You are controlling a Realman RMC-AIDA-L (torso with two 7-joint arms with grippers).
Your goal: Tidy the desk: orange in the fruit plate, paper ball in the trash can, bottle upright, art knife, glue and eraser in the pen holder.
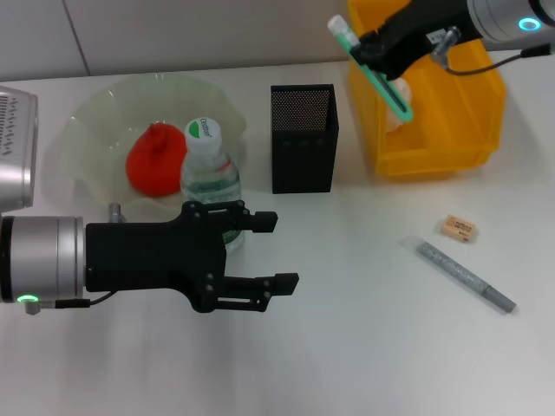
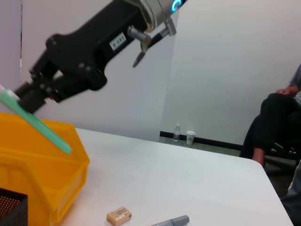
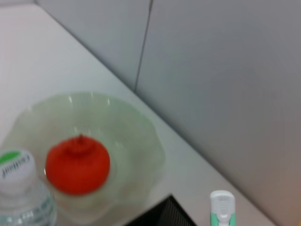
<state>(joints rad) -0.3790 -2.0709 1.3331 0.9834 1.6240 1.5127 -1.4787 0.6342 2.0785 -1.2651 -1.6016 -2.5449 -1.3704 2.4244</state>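
Note:
The orange lies in the pale-green fruit plate at the back left. In front of it the bottle stands upright, its base hidden behind my left gripper, which is open and empty. My right gripper is shut on a slim green stick with a white cap, held over the yellow trash can; glue or art knife, I cannot tell. A white wad, likely the paper ball, lies inside the can. The eraser and a grey stick lie on the table at right. The black mesh pen holder stands mid-table.
Another silver arm housing sits at the far left edge. In the left wrist view a seated person is beyond the table's far edge. Bare white table spreads between the pen holder, my left gripper and the eraser.

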